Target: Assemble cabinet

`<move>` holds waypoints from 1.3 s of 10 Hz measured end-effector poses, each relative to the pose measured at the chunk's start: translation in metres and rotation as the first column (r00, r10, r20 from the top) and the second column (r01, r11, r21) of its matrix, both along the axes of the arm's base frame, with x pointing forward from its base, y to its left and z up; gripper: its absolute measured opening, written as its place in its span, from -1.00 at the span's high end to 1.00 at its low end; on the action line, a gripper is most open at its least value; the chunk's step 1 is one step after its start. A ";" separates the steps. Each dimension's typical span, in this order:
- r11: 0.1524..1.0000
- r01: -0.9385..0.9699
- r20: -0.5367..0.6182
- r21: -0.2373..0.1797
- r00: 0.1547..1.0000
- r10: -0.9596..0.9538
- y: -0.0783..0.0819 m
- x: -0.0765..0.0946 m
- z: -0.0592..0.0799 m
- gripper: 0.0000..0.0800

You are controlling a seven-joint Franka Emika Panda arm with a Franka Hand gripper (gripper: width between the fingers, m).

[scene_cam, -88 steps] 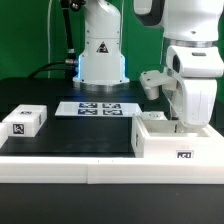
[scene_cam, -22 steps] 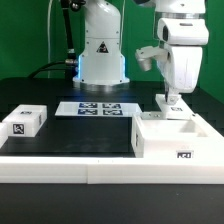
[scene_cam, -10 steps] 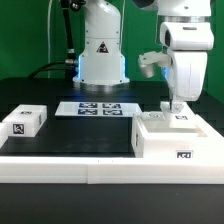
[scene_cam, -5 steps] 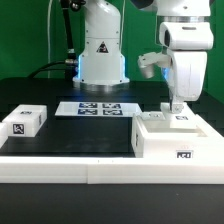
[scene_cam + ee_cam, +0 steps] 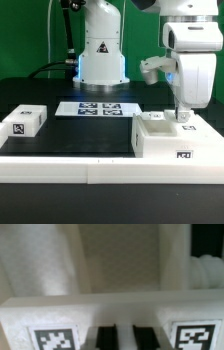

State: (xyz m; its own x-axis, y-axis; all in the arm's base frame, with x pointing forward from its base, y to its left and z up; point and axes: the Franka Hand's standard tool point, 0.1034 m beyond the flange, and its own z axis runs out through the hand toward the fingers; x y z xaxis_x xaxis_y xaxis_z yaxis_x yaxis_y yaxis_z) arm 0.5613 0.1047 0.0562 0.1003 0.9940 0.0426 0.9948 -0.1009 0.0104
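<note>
My fingers [image 5: 183,117] point straight down at the top of the cabinet [image 5: 165,146], on the exterior view's right of the desk [image 5: 85,135]. They're narrow, pinching something. Loose drawer block [image 5: 22,122] sits well apart, exterior view's left.

I have the exterior camera low and well back from the gripper [image 5: 184,118], facing the robot base [image 5: 102,55] across the table, and the wrist camera just above the gripper, very close on the cabinet [image 5: 168,145] top, which both views share.
</note>
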 end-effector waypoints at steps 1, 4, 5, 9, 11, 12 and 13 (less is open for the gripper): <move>1.000 -0.005 0.001 -0.005 1.000 0.005 0.000 0.010 0.000 0.82; 1.000 -0.019 -0.005 -0.020 1.000 0.019 0.000 0.015 0.000 0.82; 1.000 -0.019 -0.003 -0.019 1.000 0.019 0.000 0.015 0.000 0.82; 1.000 -0.018 -0.005 -0.019 1.000 0.018 -0.001 0.014 -0.001 0.39; 1.000 -0.018 -0.005 -0.019 1.000 0.018 -0.001 0.014 -0.001 -0.13; 1.000 -0.018 -0.005 -0.019 1.000 0.018 -0.001 0.014 -0.001 -0.48; 1.000 -0.018 -0.005 -0.019 1.000 0.018 -0.001 0.014 -0.001 -0.82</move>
